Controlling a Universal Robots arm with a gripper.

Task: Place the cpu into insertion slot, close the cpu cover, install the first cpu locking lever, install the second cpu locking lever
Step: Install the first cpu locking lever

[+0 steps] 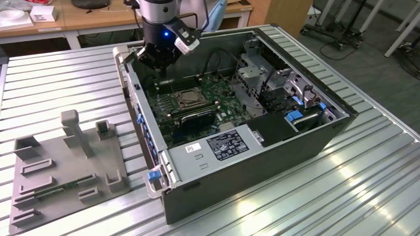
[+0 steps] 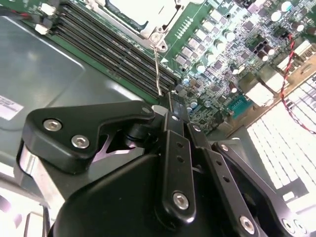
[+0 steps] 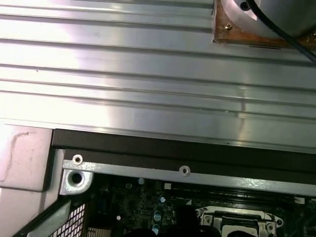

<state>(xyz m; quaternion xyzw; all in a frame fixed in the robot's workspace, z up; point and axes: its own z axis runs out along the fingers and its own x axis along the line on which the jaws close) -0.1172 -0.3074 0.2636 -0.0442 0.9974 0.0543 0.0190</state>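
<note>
Above the open computer case (image 1: 262, 123), near its rear wall, my gripper (image 1: 157, 60) hangs over the green motherboard (image 1: 217, 98); its fingers look drawn close together with nothing between them. Just beyond the fingertips in the second wrist view, a thin wire locking lever (image 2: 158, 71) runs from the corner of the cpu cover (image 2: 148, 30) toward me, beside the long black memory slots (image 2: 113, 49). Seen from the exterior view, the insertion slot (image 1: 186, 97) sits mid-board with the silver cpu (image 1: 186, 96) showing through the cover's window. Left of the case, a grey fixture tray (image 1: 66, 167) lies on the ribbed metal surface (image 1: 367, 187).
</note>
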